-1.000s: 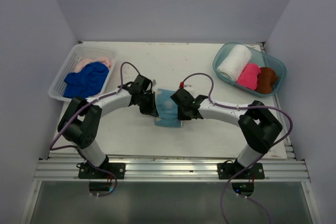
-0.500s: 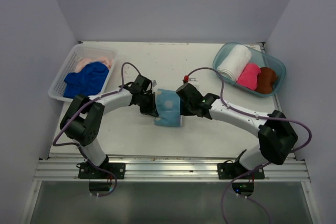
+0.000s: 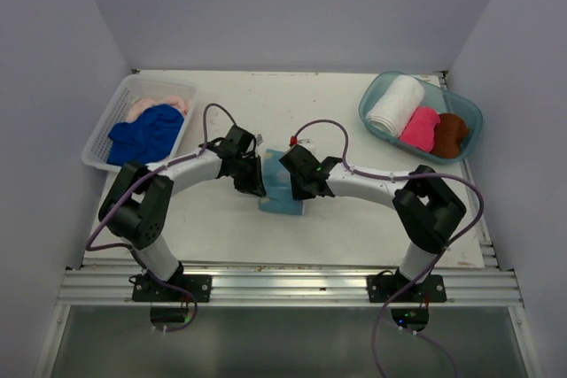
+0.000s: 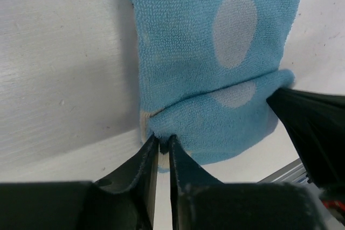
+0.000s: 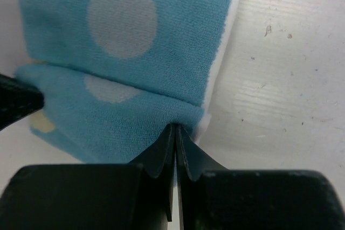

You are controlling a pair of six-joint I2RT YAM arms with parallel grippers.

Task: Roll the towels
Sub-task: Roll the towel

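Evidently soft and limp, the light blue spotted towel lies mid-counter with its near end folded over. It is best taken at that fold's ends. There the left gripper and right gripper pinch it, jaws nearly together. The smooth white surface leaves rolling room beyond.

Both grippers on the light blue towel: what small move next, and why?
Probably carry the fold onward over the flat part, both arms together: left gripper and right gripper are shut on one fold of the light blue towel, most of it lying unrolled.
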